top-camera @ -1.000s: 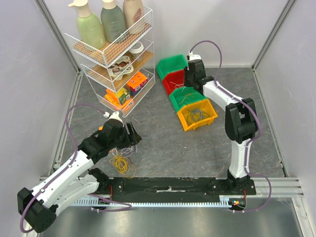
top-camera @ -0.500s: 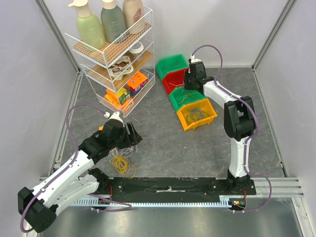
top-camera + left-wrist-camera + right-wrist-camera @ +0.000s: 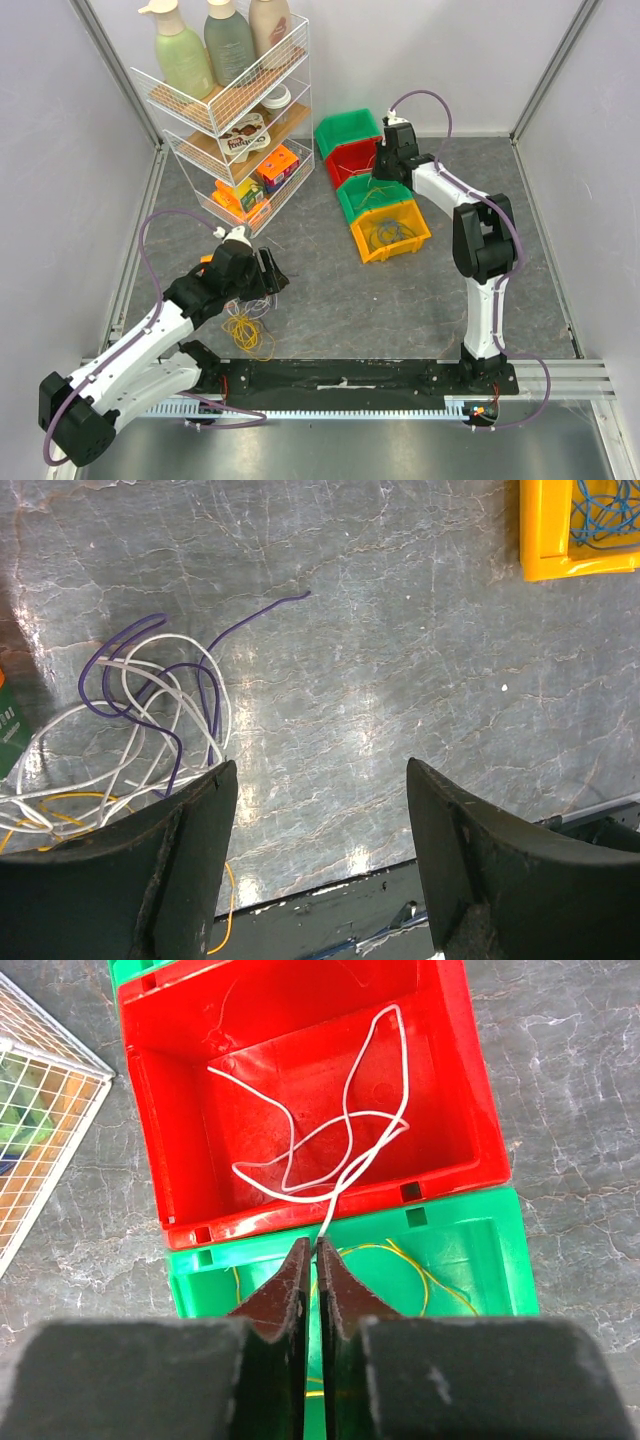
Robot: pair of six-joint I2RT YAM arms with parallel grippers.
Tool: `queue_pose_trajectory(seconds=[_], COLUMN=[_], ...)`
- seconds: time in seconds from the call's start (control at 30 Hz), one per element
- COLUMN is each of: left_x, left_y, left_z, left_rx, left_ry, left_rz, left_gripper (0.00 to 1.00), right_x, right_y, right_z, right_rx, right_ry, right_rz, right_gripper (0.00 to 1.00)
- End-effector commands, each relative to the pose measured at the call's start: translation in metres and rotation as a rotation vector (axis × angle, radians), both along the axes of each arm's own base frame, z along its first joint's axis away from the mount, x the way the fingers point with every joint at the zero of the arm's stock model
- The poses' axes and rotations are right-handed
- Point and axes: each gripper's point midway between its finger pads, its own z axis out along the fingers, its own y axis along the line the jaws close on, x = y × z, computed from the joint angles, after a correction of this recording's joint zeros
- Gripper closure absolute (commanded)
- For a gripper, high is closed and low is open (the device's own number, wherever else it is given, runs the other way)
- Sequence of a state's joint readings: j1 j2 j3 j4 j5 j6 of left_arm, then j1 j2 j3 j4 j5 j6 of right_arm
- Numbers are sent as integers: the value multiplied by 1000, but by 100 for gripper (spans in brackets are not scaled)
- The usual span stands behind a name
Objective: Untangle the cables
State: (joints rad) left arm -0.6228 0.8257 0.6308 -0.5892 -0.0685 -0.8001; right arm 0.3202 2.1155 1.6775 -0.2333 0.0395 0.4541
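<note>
We see the right gripper [image 3: 310,1250] pinching the white cable [image 3: 345,1115], its loops in the red bin [image 3: 470,1110], likely to keep it apart; the left gripper [image 3: 315,820] hangs spread over the tangle [image 3: 150,692].

grey table [image 3: 330,290] bears wire rack [image 3: 225,110], coloured bins [image 3: 345,135], tangled cables [image 3: 246,333].
</note>
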Motion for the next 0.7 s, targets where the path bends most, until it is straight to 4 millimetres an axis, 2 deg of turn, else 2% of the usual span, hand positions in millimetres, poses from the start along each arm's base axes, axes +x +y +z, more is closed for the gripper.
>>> queue_pose_trajectory(seconds=[0.0, 0.1, 0.3, 0.37, 0.43, 0.5, 0.53, 0.57, 0.67], left_x=[9, 10, 9, 9, 9, 9, 9, 11, 14], left_y=[-6, -6, -6, -5, -4, -3, -1, 0, 11], left_z=[7, 8, 8, 8, 8, 9, 9, 10, 10], left_rx=[-30, -26, -29, -26, -23, -19, -15, -11, 43], left_ry=[-25, -27, -25, -25, -26, -29, -30, -35, -36], left_rz=[8, 6, 7, 9, 11, 17, 23, 29, 71], left_gripper=[26, 26, 26, 26, 26, 26, 26, 25, 22], right_x=[30, 41, 72, 81, 82, 78, 73, 69, 50], right_y=[8, 13, 25, 23, 23, 20, 20, 19, 14], right_z=[5, 10, 21, 24, 30, 36, 41, 49, 74], right_rx=[29, 29, 39, 29, 12, 10, 12, 13, -11], right_ry=[-82, -99, -153, -158, -150, -149, -149, -153, -158], right_rz=[-3, 7, 24, 12, 18, 9, 10, 15, 31], right_gripper=[93, 100, 100, 100, 100, 89, 77, 70, 61])
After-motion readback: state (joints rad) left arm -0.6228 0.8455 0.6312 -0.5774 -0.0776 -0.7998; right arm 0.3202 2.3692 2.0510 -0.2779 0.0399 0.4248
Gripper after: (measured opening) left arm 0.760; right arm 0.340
